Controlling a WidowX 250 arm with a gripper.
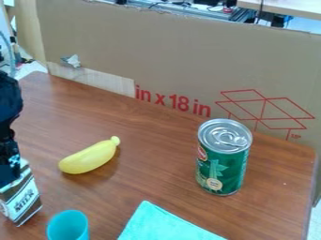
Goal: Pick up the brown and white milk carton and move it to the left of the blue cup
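Black plastic and metal make up the tool (9, 174), which is seen at the left edge of the camera view, low over the counter (156, 176). Directly at it a small dark-and-white carton (24, 200) is placed, its upper part covered by the tool. Whether the tool is clamped on the carton or stands apart cannot be told, nor can it be told whether the carton is borne by the counter.

Just beside the carton, toward the lower edge of the view, a blue cup (68, 227) is seen, partly cut off. To the right of the tool a curved yellow toy (89, 158) is laid on its side, its knobbed end pointed up and to the right. Farther right, a green can (222, 169) is stood upright, topped by a silver lid with a pull ring. Between cup and can, a turquoise cloth (164, 226) is spread flat, cut off by the lower edge. The brown wood-look counter is bordered at the back by a cardboard sheet (169, 56), on which red lettering and a box outline are printed.
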